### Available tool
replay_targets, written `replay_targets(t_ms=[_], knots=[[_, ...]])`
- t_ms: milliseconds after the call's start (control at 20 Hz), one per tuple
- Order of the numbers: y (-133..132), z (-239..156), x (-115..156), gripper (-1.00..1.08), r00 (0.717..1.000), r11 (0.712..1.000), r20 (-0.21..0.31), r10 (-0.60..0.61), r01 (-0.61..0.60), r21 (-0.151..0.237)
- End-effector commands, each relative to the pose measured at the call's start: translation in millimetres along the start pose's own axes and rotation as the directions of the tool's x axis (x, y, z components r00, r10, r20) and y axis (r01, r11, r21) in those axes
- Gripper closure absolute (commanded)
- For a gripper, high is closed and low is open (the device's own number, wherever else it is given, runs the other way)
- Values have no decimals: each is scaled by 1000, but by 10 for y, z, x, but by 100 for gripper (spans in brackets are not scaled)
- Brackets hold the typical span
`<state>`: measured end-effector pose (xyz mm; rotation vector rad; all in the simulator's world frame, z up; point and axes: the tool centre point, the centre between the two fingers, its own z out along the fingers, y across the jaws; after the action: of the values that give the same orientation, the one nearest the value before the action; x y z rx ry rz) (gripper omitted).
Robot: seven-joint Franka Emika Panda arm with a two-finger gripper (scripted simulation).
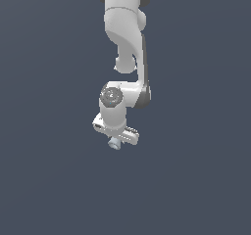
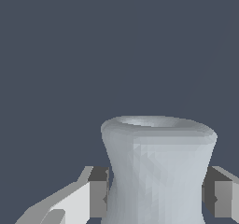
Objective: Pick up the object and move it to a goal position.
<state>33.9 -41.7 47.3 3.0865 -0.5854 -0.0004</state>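
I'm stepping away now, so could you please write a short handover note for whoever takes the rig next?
Gripper: jaws on either side of the spool's narrow waist; the dark pads sit at its sides, but firm contact cannot be confirmed.
Spool: between the jaws, just showing under the gripper in the exterior view.
Done: gripper lined up on the spool.
Left: confirm the grasp, then carry it to the goal, which no view shows.

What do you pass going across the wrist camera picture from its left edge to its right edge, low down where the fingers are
Finger pad → pale grey-blue spool, standing between the two → other finger pad. Whether the pads touch the spool is unclear.
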Motion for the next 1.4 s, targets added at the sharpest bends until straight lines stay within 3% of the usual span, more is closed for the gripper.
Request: replay_targets(t_ms=[0, 550, 1350], knots=[[-11, -6, -14, 108, 1000, 1000, 0, 0, 0, 0], [-282, -157, -394, 108, 1000, 1000, 0, 0, 0, 0], [-1318, -730, -1801, 108, 1000, 1000, 0, -1, 1, 0]])
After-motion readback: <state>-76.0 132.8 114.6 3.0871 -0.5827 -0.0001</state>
